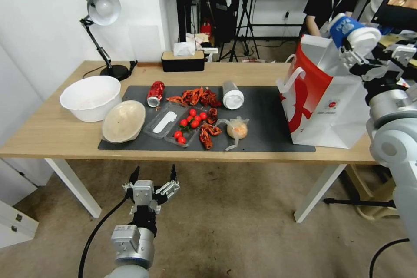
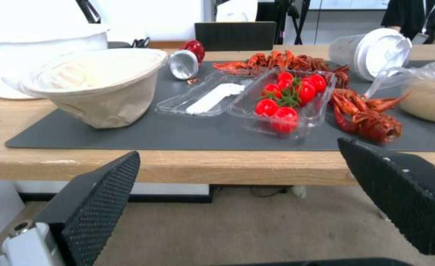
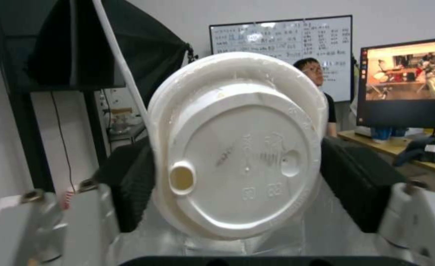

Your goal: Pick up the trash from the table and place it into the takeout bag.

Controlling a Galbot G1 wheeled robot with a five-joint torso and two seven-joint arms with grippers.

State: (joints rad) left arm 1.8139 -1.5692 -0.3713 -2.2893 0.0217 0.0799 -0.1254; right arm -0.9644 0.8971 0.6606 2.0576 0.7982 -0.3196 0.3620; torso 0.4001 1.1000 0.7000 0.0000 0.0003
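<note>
**Blue-white cup held above the takeout bag**

Head view: the right gripper (image 1: 352, 52) is clamped on the blue-white cup (image 1: 352, 34), which it holds tilted just above the open mouth of the takeout bag (image 1: 326, 104). The bag stands upright on the right end of the table (image 1: 52, 132), its base partly on the dark grey mat (image 1: 265, 121). Away from the bag along the mat lie the knotted clear bag (image 1: 237, 129), a white lidded cup (image 1: 232, 94) on its side, crayfish shells (image 1: 197, 96), a clear tray of cherry tomatoes (image 1: 186, 127), the crushed red can (image 1: 155, 93) and the beige bowl (image 1: 124, 120). Farthest from the bag, off the mat, sits a white tub (image 1: 90, 96). The left gripper (image 1: 152, 182) hangs below the table's front edge, well apart from the bag, with its fingers spread wide and nothing between them.

Left wrist view: the left gripper's two black fingers (image 2: 97, 192) stand wide apart, holding nothing, below the table edge (image 2: 202, 168). Beyond the edge lie the beige bowl (image 2: 99, 87), the can (image 2: 185, 62), the tomato tray (image 2: 284, 98) and the white cup (image 2: 370, 51).

Right wrist view: the cup's white lid (image 3: 237, 144) faces the camera, gripped on both sides by the black pads (image 3: 355, 181). The bag's silvery lining (image 3: 321, 229) shows just beneath it.
</note>
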